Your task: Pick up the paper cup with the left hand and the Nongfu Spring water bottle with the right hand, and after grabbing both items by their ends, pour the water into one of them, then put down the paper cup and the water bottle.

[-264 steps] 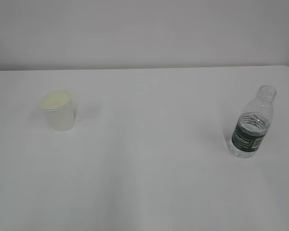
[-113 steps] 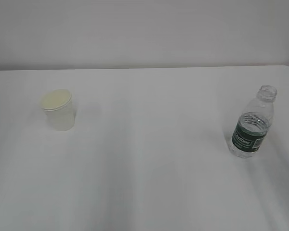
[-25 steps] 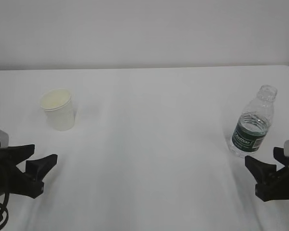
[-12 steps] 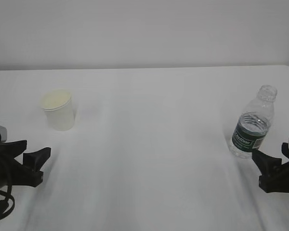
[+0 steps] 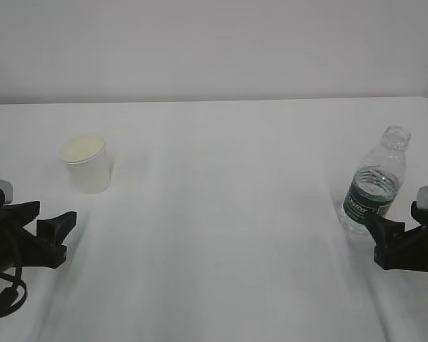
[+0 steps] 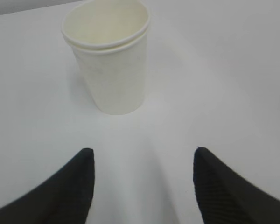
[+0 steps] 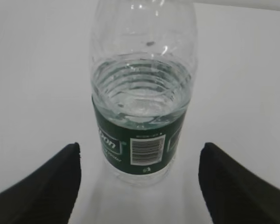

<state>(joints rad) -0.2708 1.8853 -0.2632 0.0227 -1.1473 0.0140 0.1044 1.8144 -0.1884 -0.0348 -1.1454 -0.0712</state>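
Approach step, both arms, nothing lifted yet. My left hand (image 5: 48, 226) sits low at the near-left table (image 5: 221, 214) edge, jaws spread, aimed at the paper cup (image 5: 87, 164), which stands upright on the left side of the table, apart from my fingers. My right hand (image 5: 389, 239) is low at the near-right edge, jaws spread wide, nearest fingertip just beside the base of the green-labelled water bottle (image 5: 373, 183). Bottle upright, uncapped, on the right side of the table, well apart from the cup.

Left wrist view: paper cup (image 6: 107, 56) ahead of my fingertips (image 6: 81, 179) but left of centre, clear table between cup and pads. What looks like a double rim, possibly two cups nested; cannot say for sure.

Right wrist view: bottle (image 7: 142, 93) fills the gap between my fingers (image 7: 65, 172), label at about pad height, the water (image 7: 140, 88) level standing just above the label. No contact visible on either side.

Next move, my judgement: left slides forward until the cup wall sits between the pads, then closes gently, since thin paper will crush. Right needs only a short advance before closing on the lower body; ribbed plastic should take a firmer squeeze, but an open neck means no tilting during the lift.

Exterior view gives the spacing of the cup and bottle and both arms' heights. Only the wrist views show centring and the remaining gaps.
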